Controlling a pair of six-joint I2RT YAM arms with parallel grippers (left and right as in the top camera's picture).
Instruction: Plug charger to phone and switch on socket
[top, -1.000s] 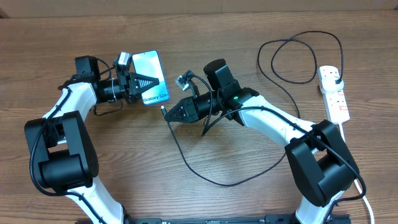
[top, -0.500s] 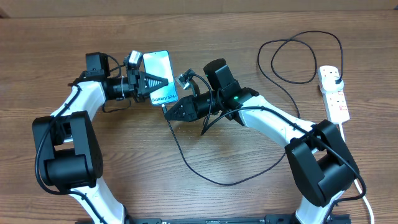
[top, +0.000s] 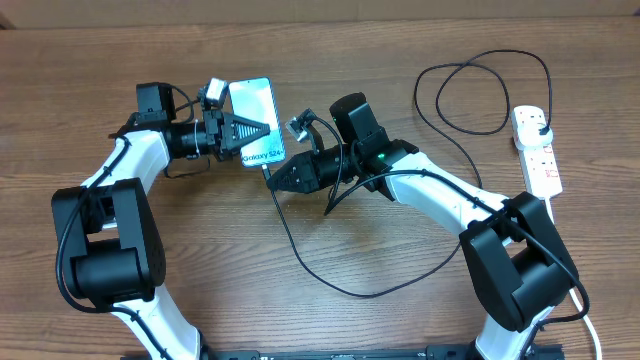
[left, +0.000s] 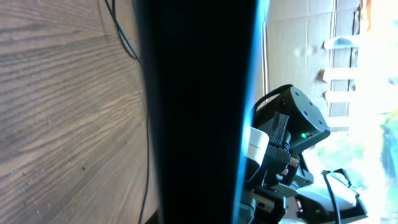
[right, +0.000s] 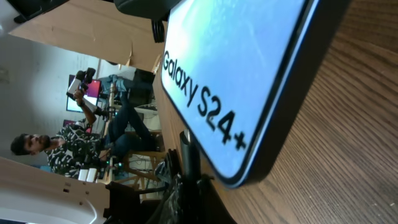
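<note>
The phone (top: 254, 112), screen lit blue with dark text, is held edge-up off the table by my left gripper (top: 262, 133), which is shut on it. In the left wrist view its dark edge (left: 199, 112) fills the middle. My right gripper (top: 272, 180) is shut on the charger's connector tip (top: 265, 172), right at the phone's lower end. In the right wrist view the tip (right: 186, 146) stands just beside the phone's end (right: 230, 62); I cannot tell whether it is in the port. The socket (top: 537, 155) lies at the far right with the black plug (top: 540, 122) in it.
The charger cable (top: 340, 290) sags in a long loop across the table's middle, passes under my right arm and coils again at the upper right (top: 480, 95). The socket's thick white cord (top: 585, 320) runs down the right edge.
My left gripper carried the phone rightward toward the right gripper, then nearly stopped. The right gripper held the connector tip nearly still at the phone's lower end.
</note>
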